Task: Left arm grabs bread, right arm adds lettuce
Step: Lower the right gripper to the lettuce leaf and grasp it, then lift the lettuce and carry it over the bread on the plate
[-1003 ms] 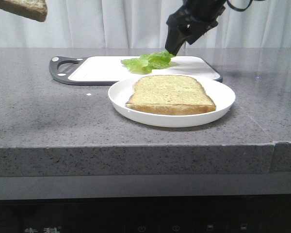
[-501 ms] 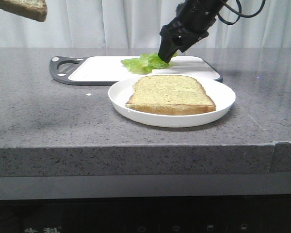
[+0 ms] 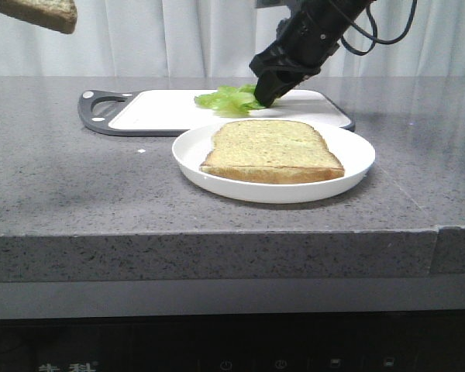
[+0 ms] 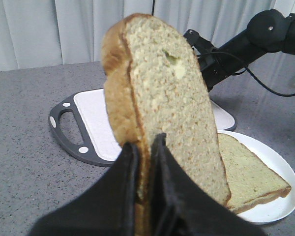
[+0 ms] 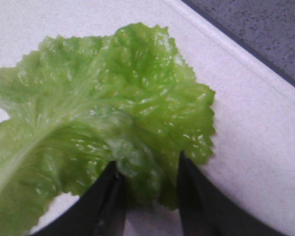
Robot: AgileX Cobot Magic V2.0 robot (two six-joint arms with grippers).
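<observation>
The black right gripper (image 3: 262,98) has come lower and further left than half a second ago, and its two fingers, parted, now straddle the edge of the ruffled bright-green lettuce leaf (image 5: 108,108), which lies on the white cutting board with a dark handle (image 3: 163,108). The black left gripper (image 4: 145,162) is clamped on the thick speckled tan bread slice (image 4: 162,98), held upright, unchanged, above the grey stone surface (image 3: 77,178). A second, flatter bread slice (image 3: 273,149) rests on the white round plate (image 3: 356,159), unmoved.
</observation>
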